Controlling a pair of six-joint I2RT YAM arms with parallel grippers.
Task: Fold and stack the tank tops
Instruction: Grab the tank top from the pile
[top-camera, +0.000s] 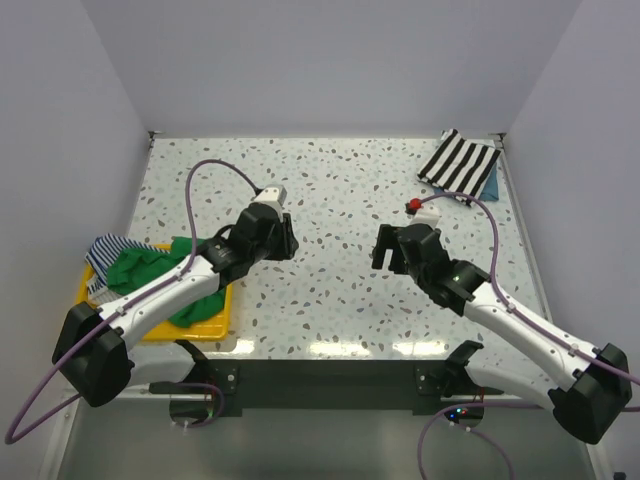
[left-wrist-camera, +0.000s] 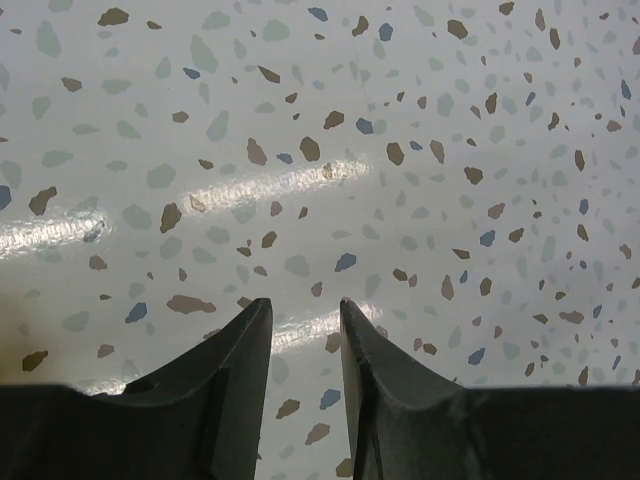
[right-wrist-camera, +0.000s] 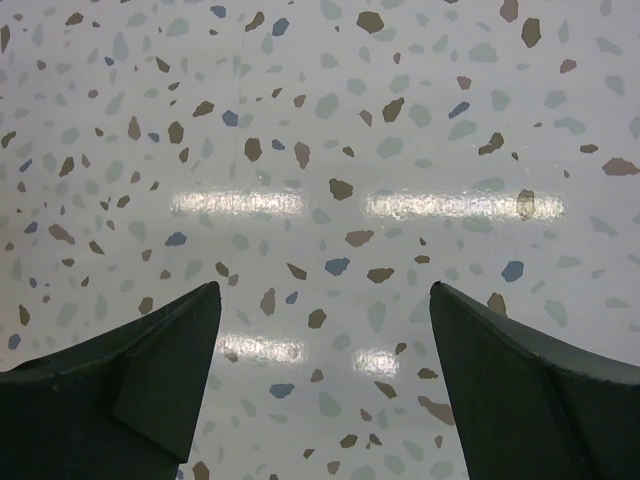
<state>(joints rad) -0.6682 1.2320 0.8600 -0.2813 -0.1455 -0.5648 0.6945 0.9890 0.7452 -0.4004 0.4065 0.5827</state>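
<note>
A bright green tank top (top-camera: 140, 268) lies crumpled in the yellow tray (top-camera: 215, 326) at the left edge. A finely navy-and-white striped tank top (top-camera: 105, 250) is bunched at the tray's far left corner. My left gripper (top-camera: 287, 240) (left-wrist-camera: 305, 300) hovers over bare speckled table to the right of the tray, its fingers a narrow gap apart and nothing between them. My right gripper (top-camera: 385, 248) (right-wrist-camera: 325, 285) hangs over the table's middle right, wide open and empty. Neither wrist view shows any cloth.
A folded cloth with broad black-and-white stripes (top-camera: 458, 163) rests on a blue cloth (top-camera: 490, 186) in the back right corner. White walls close in the table (top-camera: 340, 190) at the back and on both sides.
</note>
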